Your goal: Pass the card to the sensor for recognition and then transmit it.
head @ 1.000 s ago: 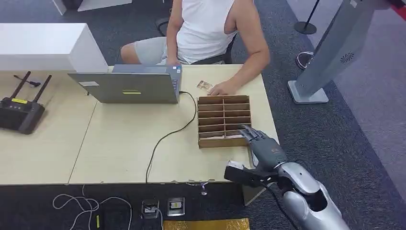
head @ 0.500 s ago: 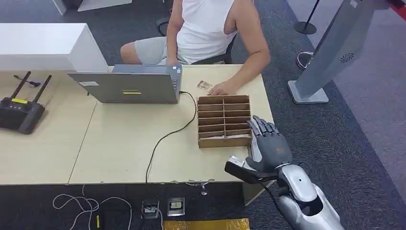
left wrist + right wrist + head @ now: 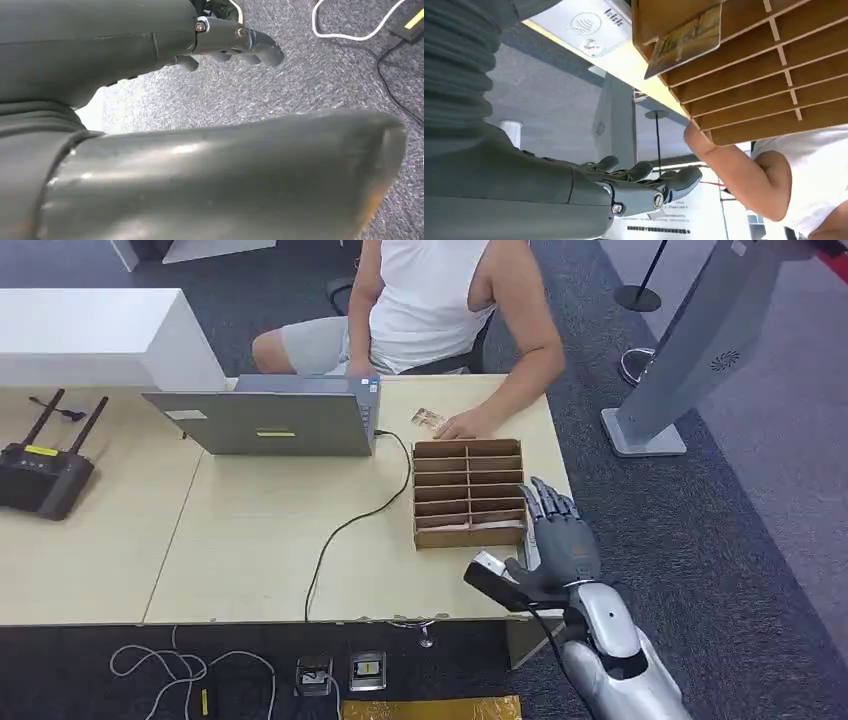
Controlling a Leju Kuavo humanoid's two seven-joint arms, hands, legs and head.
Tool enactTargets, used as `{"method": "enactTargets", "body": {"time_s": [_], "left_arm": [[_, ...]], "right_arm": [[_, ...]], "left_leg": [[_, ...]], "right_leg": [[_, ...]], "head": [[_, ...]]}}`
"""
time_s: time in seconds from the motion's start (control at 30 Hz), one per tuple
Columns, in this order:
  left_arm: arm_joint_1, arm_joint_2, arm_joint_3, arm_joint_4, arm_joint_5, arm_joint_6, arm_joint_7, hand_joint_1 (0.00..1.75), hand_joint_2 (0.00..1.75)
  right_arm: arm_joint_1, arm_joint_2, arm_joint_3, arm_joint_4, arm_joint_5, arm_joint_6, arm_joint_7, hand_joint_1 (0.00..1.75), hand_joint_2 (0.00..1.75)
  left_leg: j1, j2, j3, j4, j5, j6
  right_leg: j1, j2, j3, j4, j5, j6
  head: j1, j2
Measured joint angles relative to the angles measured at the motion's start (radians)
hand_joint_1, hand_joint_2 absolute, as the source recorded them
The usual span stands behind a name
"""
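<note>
Right hand (image 3: 560, 535) open, empty, fingers spread beside wooden rack (image 3: 468, 492); card (image 3: 684, 39) leans in nearest slot. Pinch exposed card edge, lift straight clear.

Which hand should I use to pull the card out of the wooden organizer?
Right. The right hand is raised beside the organizer, fingers apart, holding nothing, near the card in its nearest slot. The left hand hangs over the carpet, away from the table.
</note>
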Motion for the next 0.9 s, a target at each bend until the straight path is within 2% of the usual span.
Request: {"method": "enactTargets", "body": {"time_s": [0.5, 0.9], "left_arm": [[-0.001, -0.007, 0.0, 0.0, -0.019, 0.0, 0.0, 0.0, 0.0], [-0.002, -0.007, 0.0, 0.0, -0.024, -0.001, 0.0, 0.0, 0.0]], "right_arm": [[-0.05, 0.063, -0.044, 0.129, -0.006, 0.009, -0.058, 0.0, 1.75], [-0.077, 0.097, -0.063, 0.21, -0.015, -0.006, -0.075, 0.0, 1.75]], "left_leg": [[0.0, 0.0, 0.0, 0.0, 0.0, 0.0], [0.0, 0.0, 0.0, 0.0, 0.0, 0.0]], "right_leg": [[0.0, 0.0, 0.0, 0.0, 0.0, 0.0], [0.0, 0.0, 0.0, 0.0, 0.0, 0.0]], "head": [[0.0, 0.0], [0.0, 0.0]]}}
